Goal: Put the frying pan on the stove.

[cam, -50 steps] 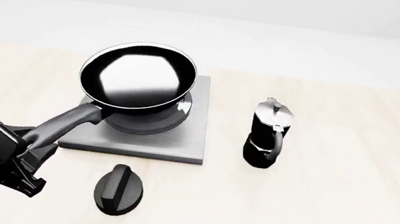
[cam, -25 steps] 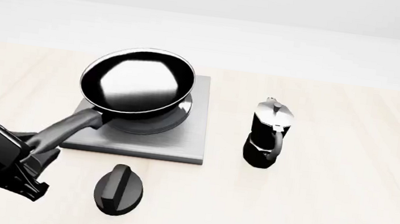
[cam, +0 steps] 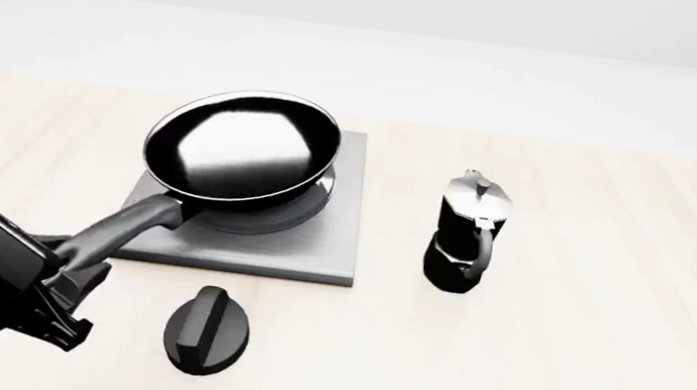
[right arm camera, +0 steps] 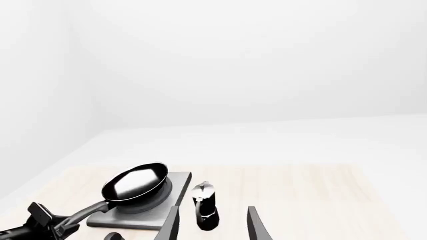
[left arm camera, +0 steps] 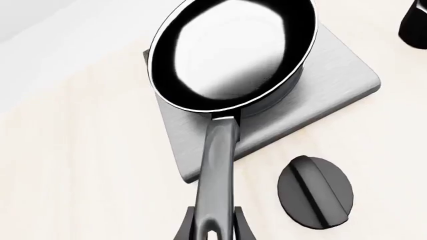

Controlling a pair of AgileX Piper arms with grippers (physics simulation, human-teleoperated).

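We find the frying pan (cam: 242,148) over the round burner of the stove (cam: 315,251), left of centre in the front view; whether its base touches the rings we cannot tell. Its long handle runs down and to the lower left, past the stove's edge, into the left gripper (cam: 71,273), whose fingers (left arm camera: 241,229) are clamped on either side of the slotted handle end, as the left wrist view confirms. The stove lies flat on the table (cam: 594,365). A black oval knob (cam: 207,330) lies on the table just below the stove's near edge, apart from both the slab and the handle. A moka pot (cam: 464,231) stands upright to the right of the stove, near it but not touching. The right gripper (right arm camera: 212,225) does not appear in the front view; in its own wrist view two fingers show at the lower edge, set apart with nothing between them, well back from the objects.
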